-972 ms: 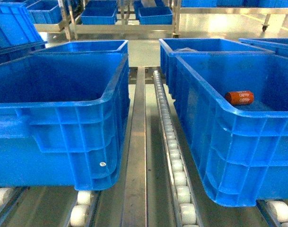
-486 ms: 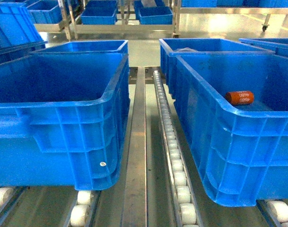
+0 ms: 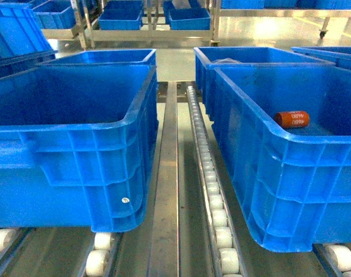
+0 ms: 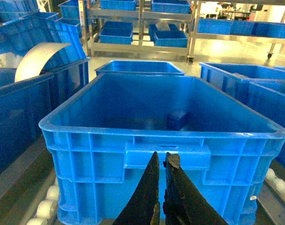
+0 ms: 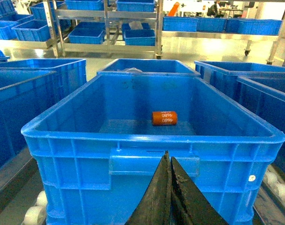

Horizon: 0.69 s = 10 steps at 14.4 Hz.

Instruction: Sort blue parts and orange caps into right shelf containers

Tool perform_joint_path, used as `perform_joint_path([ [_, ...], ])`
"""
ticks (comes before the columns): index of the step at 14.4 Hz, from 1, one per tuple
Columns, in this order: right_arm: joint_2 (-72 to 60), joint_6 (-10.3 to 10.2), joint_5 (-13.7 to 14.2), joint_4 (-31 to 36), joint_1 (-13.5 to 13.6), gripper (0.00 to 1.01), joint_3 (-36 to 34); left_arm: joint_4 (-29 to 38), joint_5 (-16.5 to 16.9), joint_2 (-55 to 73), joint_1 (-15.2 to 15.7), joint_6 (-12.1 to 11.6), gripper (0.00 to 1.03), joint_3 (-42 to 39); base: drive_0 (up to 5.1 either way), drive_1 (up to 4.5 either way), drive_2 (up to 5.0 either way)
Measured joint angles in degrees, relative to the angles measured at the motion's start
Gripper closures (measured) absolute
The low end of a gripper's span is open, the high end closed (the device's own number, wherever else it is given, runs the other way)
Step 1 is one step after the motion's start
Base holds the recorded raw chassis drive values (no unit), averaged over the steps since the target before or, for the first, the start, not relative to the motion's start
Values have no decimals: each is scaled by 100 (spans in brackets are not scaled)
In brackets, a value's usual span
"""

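Observation:
One orange cap (image 3: 291,119) with white print lies on its side on the floor of the right-hand blue crate (image 3: 313,184); the right wrist view shows the cap (image 5: 164,117) near the back of that crate (image 5: 76,164). A small blue part (image 4: 177,120) sits inside the left-hand blue crate (image 4: 100,164), whose interior is hidden in the head view by its wall (image 3: 77,167). My left gripper (image 4: 161,155) is shut and empty, just in front of that crate's handle recess. My right gripper (image 5: 168,154) is shut and empty before the right crate's front wall. Neither gripper shows in the head view.
Both crates rest on roller tracks (image 3: 212,190) with a steel rail (image 3: 166,173) between them. More blue crates stand behind (image 3: 106,56) (image 3: 244,55) and to either side. Metal shelving with crates (image 3: 120,20) lines the back. A curved white sheet (image 4: 37,58) leans in a crate at left.

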<state>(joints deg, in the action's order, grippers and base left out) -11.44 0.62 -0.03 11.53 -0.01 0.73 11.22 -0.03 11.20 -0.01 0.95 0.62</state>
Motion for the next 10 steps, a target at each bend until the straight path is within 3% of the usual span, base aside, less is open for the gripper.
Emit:
perform_joint_path([
  [2,210,0,0,-254,0,100,0,-315,0,-245,0,-2,101,2,0,0,0],
  [3,807,0,-9,-1139,0,100,2,-1178,13,-855,0,-7,101,2,0,0,0],
  [7,1115,-2,2,-1187,0,100,2,-1141,0,-1069,0,-15,101,2,0,0,0],
  [8,1115,-2,2,-1174,0,89,2,-1152,0,-1069,0,-13,95,2,0,0,0],
  [10,1115,-2,2,-1178,0,61,2,-1152,0,-1069,0,-15,68,2,0,0,0],
])
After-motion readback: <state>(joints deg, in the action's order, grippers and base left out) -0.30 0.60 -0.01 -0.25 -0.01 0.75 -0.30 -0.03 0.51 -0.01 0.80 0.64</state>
